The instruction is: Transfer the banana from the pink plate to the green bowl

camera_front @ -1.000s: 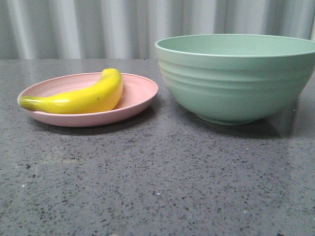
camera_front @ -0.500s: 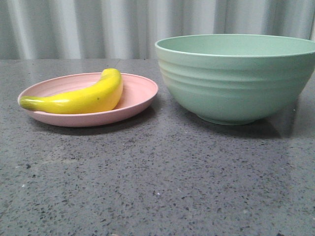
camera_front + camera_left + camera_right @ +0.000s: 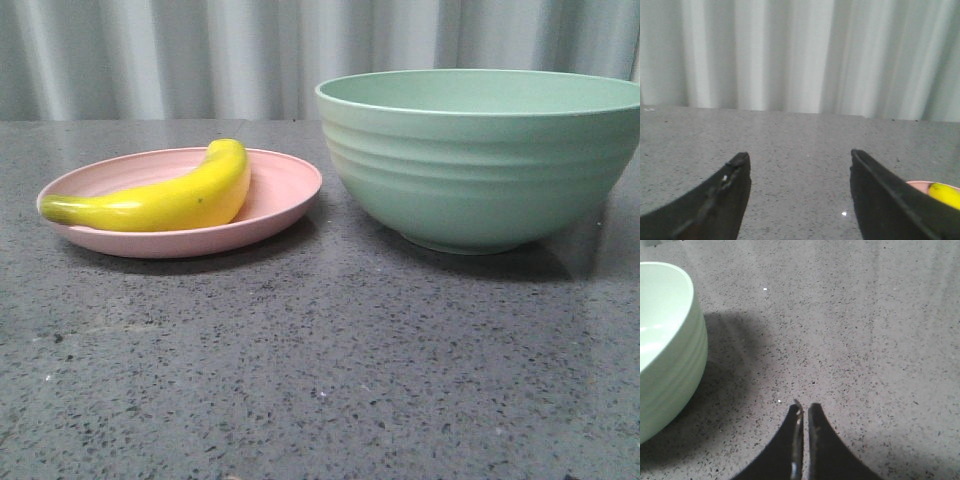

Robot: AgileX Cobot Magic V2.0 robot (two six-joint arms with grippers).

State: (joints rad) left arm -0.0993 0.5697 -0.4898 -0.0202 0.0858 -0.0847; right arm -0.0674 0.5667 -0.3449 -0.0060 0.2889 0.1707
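Note:
The yellow banana (image 3: 160, 197) lies across the pink plate (image 3: 280, 195) on the left of the grey table, greenish stem end toward the left. The green bowl (image 3: 480, 160) stands to the right of the plate, close to it. Neither gripper shows in the front view. In the left wrist view my left gripper (image 3: 799, 159) is open and empty over bare table; a bit of the banana (image 3: 945, 194) and the plate's rim (image 3: 918, 184) show past one finger. In the right wrist view my right gripper (image 3: 805, 407) is shut and empty, beside the bowl (image 3: 665, 355).
A pale pleated curtain (image 3: 200, 55) hangs behind the table's far edge. The speckled grey tabletop (image 3: 320, 370) stretches in front of the plate and bowl.

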